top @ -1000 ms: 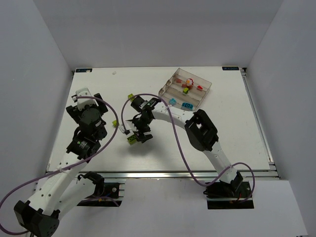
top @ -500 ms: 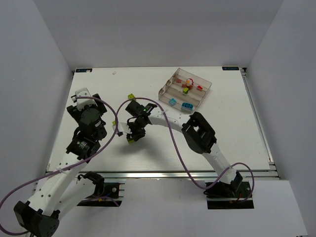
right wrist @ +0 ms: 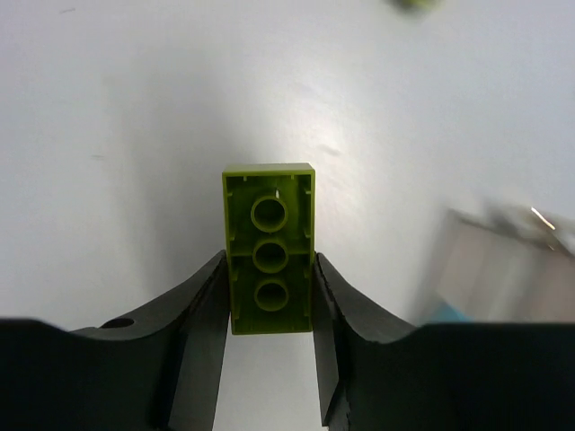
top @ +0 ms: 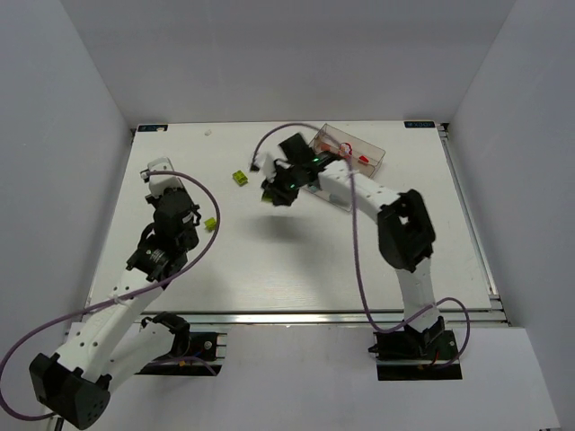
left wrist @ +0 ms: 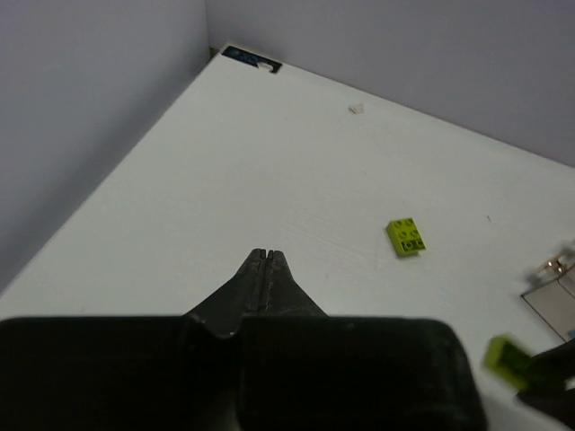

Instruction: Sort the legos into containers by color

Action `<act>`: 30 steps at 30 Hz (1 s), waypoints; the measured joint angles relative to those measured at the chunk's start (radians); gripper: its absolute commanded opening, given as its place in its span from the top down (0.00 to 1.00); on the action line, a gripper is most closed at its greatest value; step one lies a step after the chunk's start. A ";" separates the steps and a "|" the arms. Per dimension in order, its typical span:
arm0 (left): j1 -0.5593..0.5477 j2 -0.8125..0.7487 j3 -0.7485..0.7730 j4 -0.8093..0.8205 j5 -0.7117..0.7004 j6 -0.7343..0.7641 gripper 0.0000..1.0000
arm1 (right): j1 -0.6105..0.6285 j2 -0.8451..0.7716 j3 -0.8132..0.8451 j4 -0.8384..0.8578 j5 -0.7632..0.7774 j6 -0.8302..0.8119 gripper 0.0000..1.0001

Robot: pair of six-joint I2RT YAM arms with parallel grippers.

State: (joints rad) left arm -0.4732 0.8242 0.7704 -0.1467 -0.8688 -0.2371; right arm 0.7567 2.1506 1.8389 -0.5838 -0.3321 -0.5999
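A lime green lego sits clamped in the right end effector.

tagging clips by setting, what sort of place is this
Likely a robot lab cell: white table boxed in by grey walls, left arm and right arm bolted at its near edge, a lime green lego brick and clear divided tray on it.
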 measured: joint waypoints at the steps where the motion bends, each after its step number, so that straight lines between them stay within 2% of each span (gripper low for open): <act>1: 0.000 0.014 0.005 -0.016 0.017 -0.015 1.00 | -0.034 -0.040 -0.024 0.023 0.008 0.034 1.00; 6: 0.023 0.113 0.055 -0.092 0.142 -0.085 1.00 | -0.190 -0.232 -0.114 0.116 0.163 0.203 1.00; 7: 0.033 0.148 0.076 -0.117 0.178 -0.098 0.94 | -0.206 -0.248 -0.114 0.127 0.196 0.223 1.00; 8: 0.042 0.182 0.090 -0.134 0.208 -0.106 0.83 | -0.218 -0.256 -0.113 0.137 0.221 0.238 1.00; 9: 0.051 0.220 0.106 -0.157 0.246 -0.114 0.68 | -0.231 -0.257 -0.111 0.140 0.240 0.251 1.00; 10: 0.060 0.253 0.118 -0.178 0.279 -0.119 0.36 | -0.245 -0.251 -0.104 0.135 0.254 0.257 1.00; 13: 0.097 0.344 0.130 -0.242 0.390 -0.150 0.14 | -0.281 -0.200 -0.075 0.113 0.296 0.256 1.00; 18: 0.152 0.412 0.130 -0.336 0.530 -0.182 0.11 | -0.348 -0.079 -0.029 0.075 0.381 0.218 1.00; 26: 0.218 0.420 0.126 -0.355 0.630 -0.189 0.08 | -0.424 0.028 0.075 0.019 0.469 0.121 1.00; 28: 0.235 0.439 0.125 -0.355 0.654 -0.190 0.08 | -0.427 0.035 0.103 0.013 0.480 0.096 0.82; 29: 0.242 0.451 0.124 -0.355 0.665 -0.191 0.08 | -0.427 0.038 0.116 0.006 0.483 0.086 0.65; 30: 0.248 0.463 0.124 -0.355 0.675 -0.191 0.07 | -0.427 0.042 0.131 -0.002 0.482 0.078 0.57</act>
State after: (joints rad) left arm -0.2249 1.2873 0.8944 -0.5018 -0.1936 -0.4278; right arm 0.3294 2.1925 1.9701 -0.5858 0.1501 -0.5220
